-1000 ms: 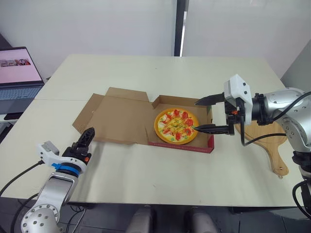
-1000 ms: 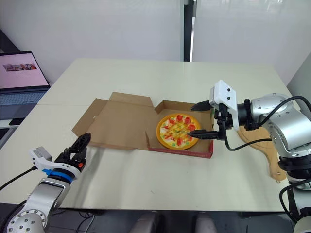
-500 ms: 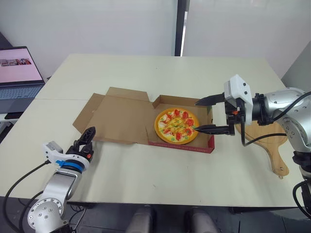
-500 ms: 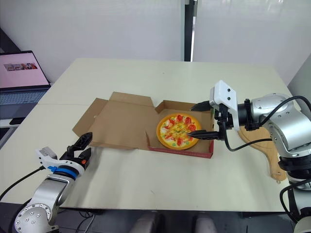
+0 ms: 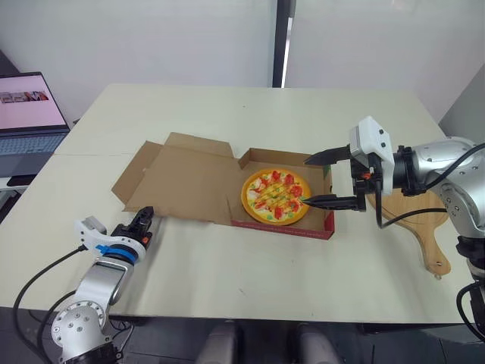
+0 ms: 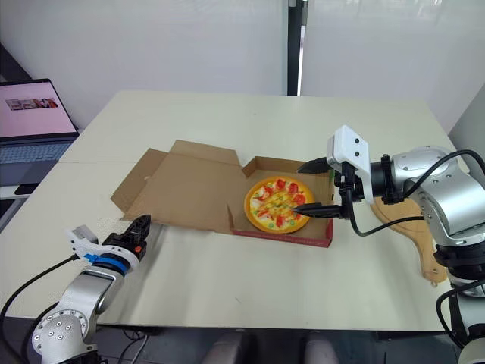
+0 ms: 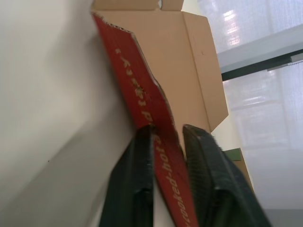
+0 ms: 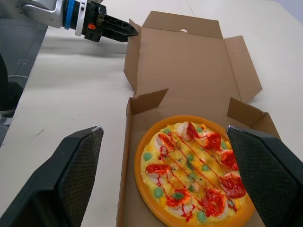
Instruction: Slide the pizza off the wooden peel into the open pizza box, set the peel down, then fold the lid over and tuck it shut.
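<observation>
Our left gripper (image 5: 142, 224) pinches the front edge of the lid (image 5: 186, 178); our right gripper (image 5: 305, 180) hangs spread wide over the pizza (image 5: 276, 196), which sits in the box (image 5: 280, 225), with the peel (image 5: 420, 230) just beside.

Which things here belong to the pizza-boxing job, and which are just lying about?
Job: pizza, box, lid, peel.
Lying about: laptop.
</observation>
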